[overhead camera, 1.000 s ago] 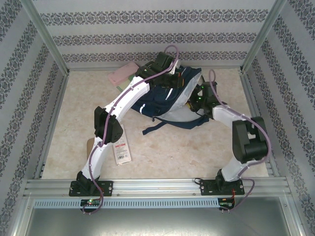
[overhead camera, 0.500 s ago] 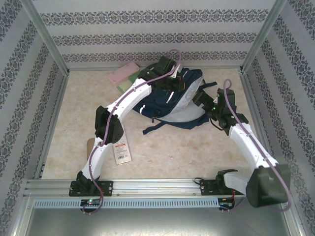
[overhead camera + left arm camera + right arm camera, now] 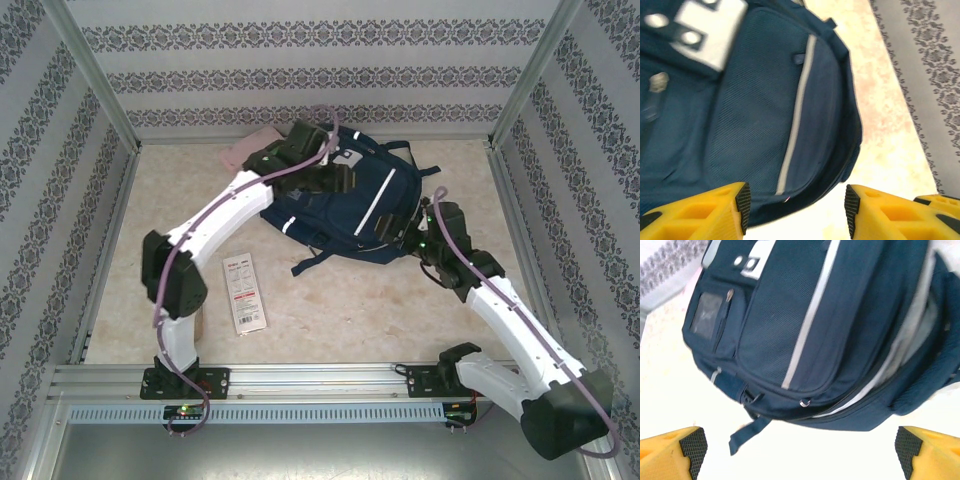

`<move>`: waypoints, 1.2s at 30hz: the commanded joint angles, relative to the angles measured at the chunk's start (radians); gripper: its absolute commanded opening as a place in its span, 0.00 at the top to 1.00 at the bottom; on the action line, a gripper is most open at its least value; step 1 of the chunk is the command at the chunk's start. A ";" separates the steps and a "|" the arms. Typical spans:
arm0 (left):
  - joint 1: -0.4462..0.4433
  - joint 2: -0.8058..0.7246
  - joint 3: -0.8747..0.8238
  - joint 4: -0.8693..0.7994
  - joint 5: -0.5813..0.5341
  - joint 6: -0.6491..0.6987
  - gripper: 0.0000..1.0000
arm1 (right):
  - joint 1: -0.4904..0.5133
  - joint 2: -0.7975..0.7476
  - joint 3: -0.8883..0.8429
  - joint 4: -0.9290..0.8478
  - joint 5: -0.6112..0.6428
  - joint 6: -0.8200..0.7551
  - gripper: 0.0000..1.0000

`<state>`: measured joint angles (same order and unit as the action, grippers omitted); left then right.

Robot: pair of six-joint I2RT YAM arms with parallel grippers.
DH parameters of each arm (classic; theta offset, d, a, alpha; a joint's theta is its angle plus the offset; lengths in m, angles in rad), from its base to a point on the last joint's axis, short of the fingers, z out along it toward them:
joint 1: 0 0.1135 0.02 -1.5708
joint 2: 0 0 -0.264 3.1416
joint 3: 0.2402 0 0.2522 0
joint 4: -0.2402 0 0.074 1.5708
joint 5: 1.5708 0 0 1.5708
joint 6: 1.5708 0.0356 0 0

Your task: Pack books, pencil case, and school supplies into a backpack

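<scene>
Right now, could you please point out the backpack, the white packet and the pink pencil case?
backpack (image 3: 342, 207): top external view, navy front panel.
white packet (image 3: 244, 292): top external view, its middle.
pink pencil case (image 3: 236, 155): top external view, exposed left end.

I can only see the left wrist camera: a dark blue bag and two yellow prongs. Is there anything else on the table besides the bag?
Observer: Yes. From above, a white packet with red markings lies flat on the table, apart from the backpack, toward the near edge.
Operator: Is the bag open anywhere?
Observer: The right wrist camera shows a gap along one side of it, with pale lining showing inside.
Operator: Is the other arm holding the bag?
Observer: No. The right gripper is open wide and grips nothing; the backpack lies just beyond it.
</scene>
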<state>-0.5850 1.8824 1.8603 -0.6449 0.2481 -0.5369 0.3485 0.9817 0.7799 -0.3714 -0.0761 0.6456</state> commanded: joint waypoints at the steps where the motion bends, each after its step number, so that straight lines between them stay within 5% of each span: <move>1: 0.056 -0.121 -0.186 0.051 -0.126 -0.078 0.43 | 0.080 0.045 0.045 0.007 0.070 -0.026 0.04; 11: 0.183 -0.468 -0.758 0.003 -0.279 -0.256 0.44 | 0.290 0.253 0.145 0.076 0.114 -0.017 0.05; 21: 0.193 -0.581 -1.056 0.005 -0.307 -0.376 0.47 | 0.402 0.456 0.248 0.126 0.024 -0.011 0.13; 30: 0.195 -0.625 -1.190 0.005 -0.322 -0.434 0.59 | 0.492 0.605 0.279 0.222 -0.109 0.023 0.27; 36: 0.197 -0.671 -1.286 0.092 -0.272 -0.419 0.81 | 0.535 0.735 0.323 0.293 -0.200 0.063 0.37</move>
<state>-0.4034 1.2346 0.6090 -0.6090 -0.0345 -0.9466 0.8673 1.6722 1.0653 -0.1402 -0.2047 0.6823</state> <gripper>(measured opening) 0.208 0.643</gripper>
